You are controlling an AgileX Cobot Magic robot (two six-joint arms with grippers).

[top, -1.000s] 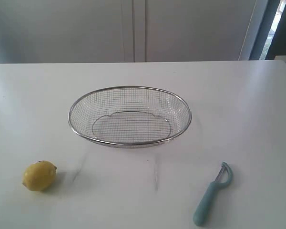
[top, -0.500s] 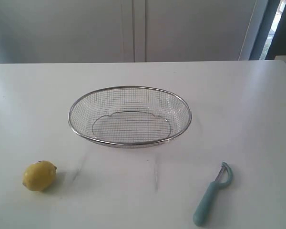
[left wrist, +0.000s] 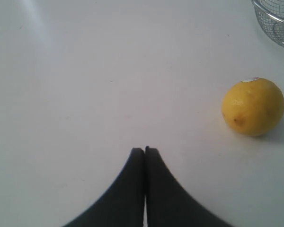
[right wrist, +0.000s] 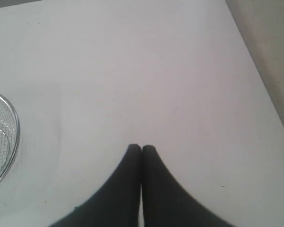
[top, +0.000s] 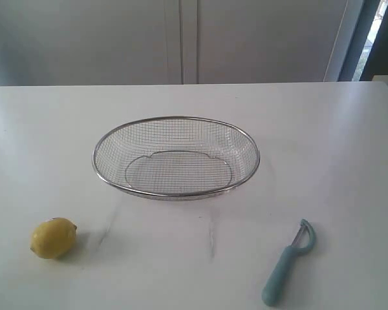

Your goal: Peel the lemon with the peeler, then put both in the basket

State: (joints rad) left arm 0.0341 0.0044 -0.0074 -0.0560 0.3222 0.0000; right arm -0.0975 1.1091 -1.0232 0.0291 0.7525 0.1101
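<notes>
Dimpled yellow lemon (top: 53, 237), unpeeled, on table (top: 336, 148).

Yellow lemon (top: 53, 237), teal peeler (top: 286, 263), silver mesh basket (top: 176, 119)

Basket (top: 176, 123) mid-table (top: 323, 142); lemon (top: 53, 237) front left; peeler (top: 286, 265) front right.

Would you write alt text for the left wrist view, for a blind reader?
A yellow lemon lies on a white table, apart from the left gripper, whose dark jaws are shut; part of the basket shows beyond.
</notes>
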